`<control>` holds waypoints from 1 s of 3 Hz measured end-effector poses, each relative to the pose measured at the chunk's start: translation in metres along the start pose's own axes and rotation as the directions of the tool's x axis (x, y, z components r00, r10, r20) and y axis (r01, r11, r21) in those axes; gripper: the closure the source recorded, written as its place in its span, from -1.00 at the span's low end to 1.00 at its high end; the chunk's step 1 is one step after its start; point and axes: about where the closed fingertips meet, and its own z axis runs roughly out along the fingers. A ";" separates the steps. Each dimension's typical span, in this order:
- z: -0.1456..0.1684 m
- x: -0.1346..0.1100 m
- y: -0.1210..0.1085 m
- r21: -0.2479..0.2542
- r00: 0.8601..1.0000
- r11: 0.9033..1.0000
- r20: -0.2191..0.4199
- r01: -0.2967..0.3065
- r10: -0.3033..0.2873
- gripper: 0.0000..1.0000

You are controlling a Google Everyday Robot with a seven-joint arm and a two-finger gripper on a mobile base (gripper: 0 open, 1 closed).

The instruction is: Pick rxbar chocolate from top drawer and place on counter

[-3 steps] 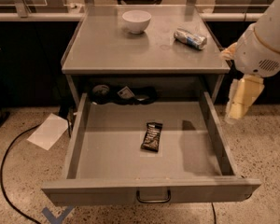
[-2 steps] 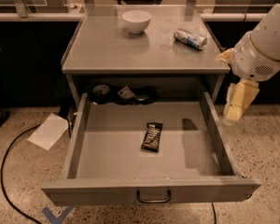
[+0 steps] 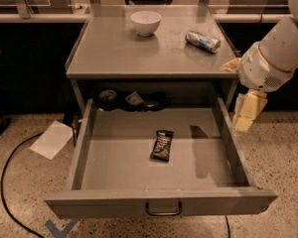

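Barely shifted, my pale claw (image 3: 248, 112) hangs below the flat grey metal counter's (image 3: 114, 48) front right corner, clenched or not I cannot tell, leaving the black-wrapped rxbar chocolate (image 3: 162, 145) ungrasped in the grey metal top drawer (image 3: 84, 148).

The arm (image 3: 280, 51) is white, with thick rounded segments and a small slotted grille. The gripper (image 3: 244, 122), pale cream and blocky, hangs just outside the right wall of the top drawer (image 3: 114, 205).

My gripper (image 3: 247, 114), matt cream plastic, outside the right wall of the wide matt grey metal drawer (image 3: 139, 202). Left of it: black glossy-wrapped bar (image 3: 162, 145). Up-left: flat grey metal counter (image 3: 119, 48), dull sheen; glazed white bowl (image 3: 145, 22); shiny silver-and-blue can (image 3: 202, 40).
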 end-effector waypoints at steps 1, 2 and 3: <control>0.007 -0.016 -0.005 0.012 0.997 0.998 0.026 0.068 -0.068 -1.00; 0.008 -0.039 -0.002 0.039 0.974 0.975 0.056 0.219 -0.221 -1.00; 0.011 -0.053 0.007 0.034 0.909 0.911 0.057 0.411 -0.412 -1.00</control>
